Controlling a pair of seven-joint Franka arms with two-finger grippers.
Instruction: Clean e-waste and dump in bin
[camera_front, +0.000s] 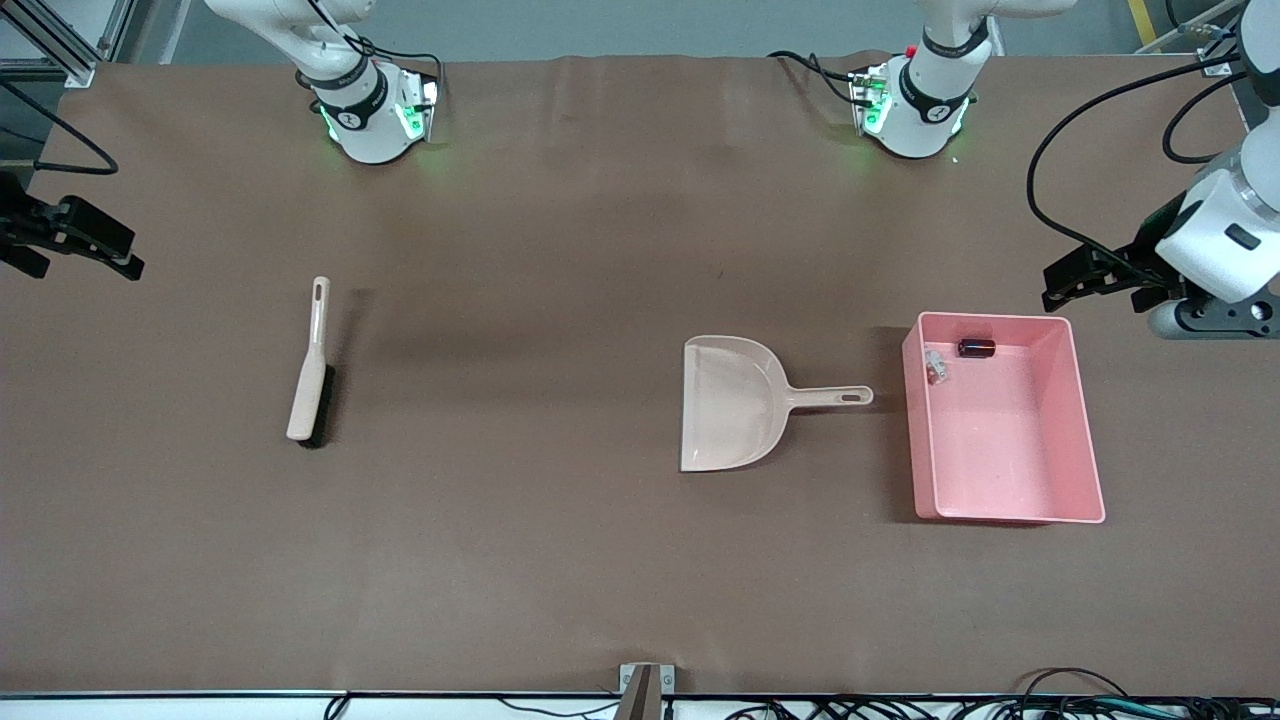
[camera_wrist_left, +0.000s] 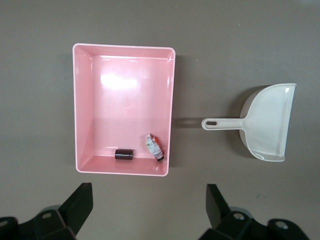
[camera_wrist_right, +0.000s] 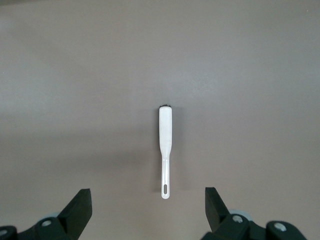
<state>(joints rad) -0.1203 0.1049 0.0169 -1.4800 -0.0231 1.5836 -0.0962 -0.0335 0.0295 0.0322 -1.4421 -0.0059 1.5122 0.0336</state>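
1. One pink bin (camera_front: 1085, 440) is sitting on the brown table (camera_front: 560, 560) toward the left arm's end, its open top facing up.
2. Two pieces of e-waste are lying inside the bin, in the part farther from the front camera: one white-grey component (camera_front: 935, 365) with red-orange markings close to the wall nearest the dustpan, and one dark maroon-black cylinder (camera_front: 976, 347) resting by the wall nearest the robots' bases. The two are lying near each other but apart.
3. One beige dustpan (camera_front: 728, 402) is lying flat on the table just beside the bin, its handle pointing toward the bin and stopping a little short of it.
4. One beige brush (camera_front: 310, 372) with black bristles is lying on the table toward the right arm's end, well apart from the dustpan.
5. The left gripper (camera_front: 1068, 282) is hanging in the air over the table beside the bin, its two fingers spread wide and gripping nothing.
6. The right gripper (camera_front: 122, 255) is hovering over the table at the right arm's end, well apart from the brush, its two fingers also spread wide and empty.
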